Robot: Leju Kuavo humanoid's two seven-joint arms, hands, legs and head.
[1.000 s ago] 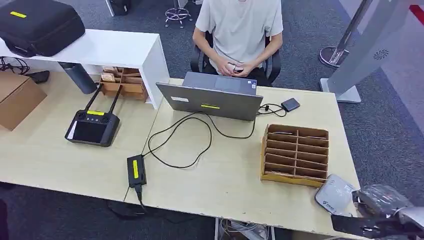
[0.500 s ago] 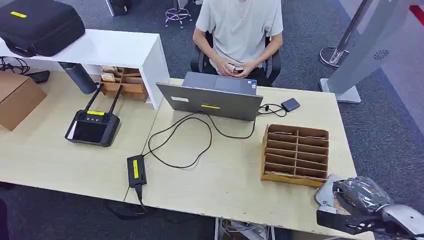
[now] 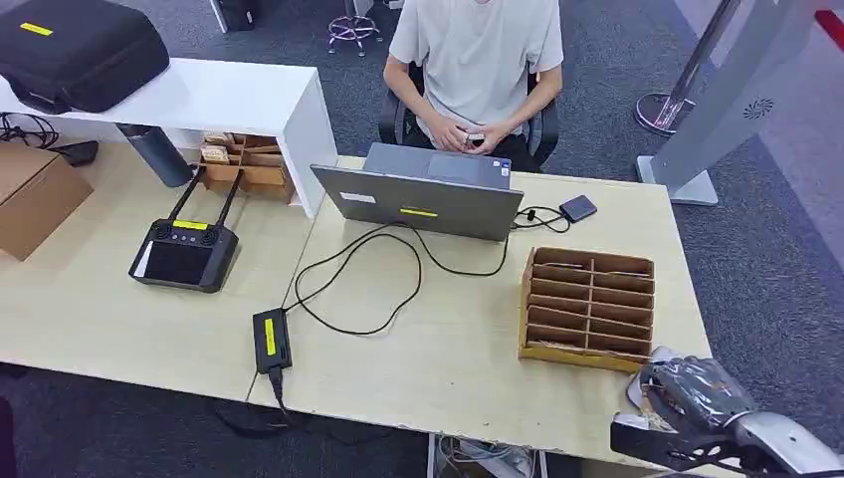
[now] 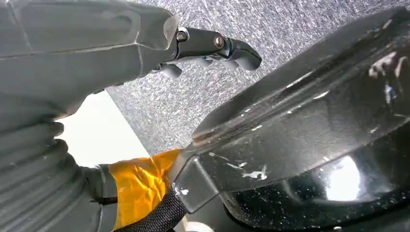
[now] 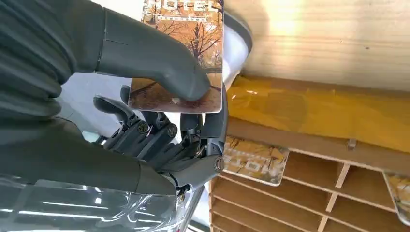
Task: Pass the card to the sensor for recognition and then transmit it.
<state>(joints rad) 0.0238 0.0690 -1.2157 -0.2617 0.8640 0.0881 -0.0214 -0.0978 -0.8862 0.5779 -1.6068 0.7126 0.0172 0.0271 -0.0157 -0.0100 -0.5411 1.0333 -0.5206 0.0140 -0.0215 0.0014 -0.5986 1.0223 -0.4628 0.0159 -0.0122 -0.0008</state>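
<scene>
Pale office desk (image 3: pixel 448 368), near right corner: right hand (image 3: pixel 687 398) pinching hotel card (image 5: pixel 186 53) over white sensor (image 5: pixel 236 46); loose thumb grip risks dropping it

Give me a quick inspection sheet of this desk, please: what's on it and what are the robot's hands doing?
Surface: pale wooden table.
Job's things: card held over the white sensor, beside the wooden slot rack.
Clutter: laptop, black controller, cardboard box, black case.
Hands: right hand pinches the card; left hand holds nothing.
Cables: black cable runs to a power adapter.
Surroundings: seated person, grey carpet.
</scene>
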